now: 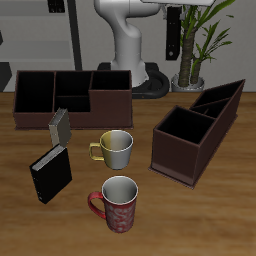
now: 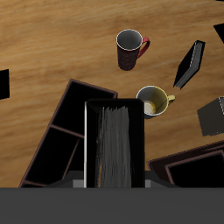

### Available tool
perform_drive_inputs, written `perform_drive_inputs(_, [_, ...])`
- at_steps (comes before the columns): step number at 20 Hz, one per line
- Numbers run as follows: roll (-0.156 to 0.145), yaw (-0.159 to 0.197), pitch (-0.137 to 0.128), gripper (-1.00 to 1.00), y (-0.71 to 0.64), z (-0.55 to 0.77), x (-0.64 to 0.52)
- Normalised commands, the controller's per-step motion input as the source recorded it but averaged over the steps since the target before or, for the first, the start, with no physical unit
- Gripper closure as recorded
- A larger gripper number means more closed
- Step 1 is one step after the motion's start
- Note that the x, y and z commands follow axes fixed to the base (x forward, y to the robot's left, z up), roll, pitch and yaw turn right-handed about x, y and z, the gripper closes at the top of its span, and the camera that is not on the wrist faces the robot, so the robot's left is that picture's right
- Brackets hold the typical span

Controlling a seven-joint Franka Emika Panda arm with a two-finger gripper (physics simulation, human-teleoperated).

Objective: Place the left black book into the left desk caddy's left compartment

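Observation:
My gripper point(image 1: 176, 9) is shut on the left black book point(image 1: 175, 38), a slim black book with a pale strip. It hangs upright high above the table, toward the back. In the wrist view the book's page edge point(image 2: 114, 144) fills the middle, with my gripper point(image 2: 114, 181) clamped on it. The left desk caddy point(image 1: 195, 132), a dark brown divided box seen corner-on, stands on the table below and nearer the front edge. It shows under the book in the wrist view point(image 2: 63, 131), and its compartments look empty.
A long dark brown caddy point(image 1: 70, 95) stands straight-on at the back. A grey speckled book point(image 1: 60, 125) and a wider black book point(image 1: 50, 172) stand before it. A yellow mug point(image 1: 115, 148) and a red mug point(image 1: 118, 203) sit mid-table. A plant point(image 1: 200, 40) stands behind.

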Motion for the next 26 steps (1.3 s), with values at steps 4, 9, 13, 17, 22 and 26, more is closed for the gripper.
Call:
perform_drive_inputs(4, [0.030,0.075,0.025,1.00,0.25,-0.37,-0.35])
perform_drive_inputs(9, [0.046,0.093,-0.001,1.00,0.29,-0.31,-0.53])
perform_drive_inputs(13, [0.098,0.057,-0.010,1.00,0.24,-0.06,-0.45])
perform_drive_inputs(17, [0.049,0.053,0.004,1.00,0.21,-0.15,-0.32])
perform_drive_inputs(22, [0.037,0.033,0.020,1.00,0.13,-0.19,-0.30])
perform_drive_inputs(26, [0.010,0.002,0.012,1.00,0.15,-0.15,-0.17])
